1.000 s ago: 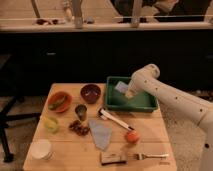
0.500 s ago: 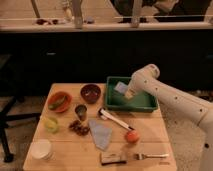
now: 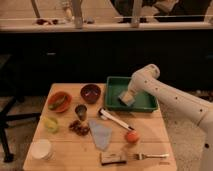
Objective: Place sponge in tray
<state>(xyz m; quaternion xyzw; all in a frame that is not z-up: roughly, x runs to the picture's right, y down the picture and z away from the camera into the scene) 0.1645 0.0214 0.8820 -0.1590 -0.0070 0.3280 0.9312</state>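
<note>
On the near edge of the tabletop [image 3: 60, 162], a brown-and-tan block [image 3: 112, 158] and a fork [image 3: 151, 156] are lying apart from the job, with a white cup [image 3: 41, 148] at the near left corner. Farther in, a pale cloth [image 3: 100, 134], an orange fruit [image 3: 132, 136] and a white-handled tool [image 3: 115, 120] are sitting in the middle, and a dark red bowl [image 3: 91, 93] is standing just left of the tray [image 3: 148, 104].

I am holding the gripper [image 3: 126, 97] inside the tray's outline, reaching in from the right, low over the floor near its centre. The sponge [image 3: 125, 98] is sitting directly at the gripper's tip, so the two are lining up one under the other, with no sideways gap between them. The sponge's long axis is running tilted, roughly back-left to front-right.

Whether the gripper is clamping the sponge or letting go of it, I cannot tell. Whether the sponge is touching the tray floor is equally unclear.

I am judging that placement is hinging on that vertical line alone: release, then lift straight up.
</note>
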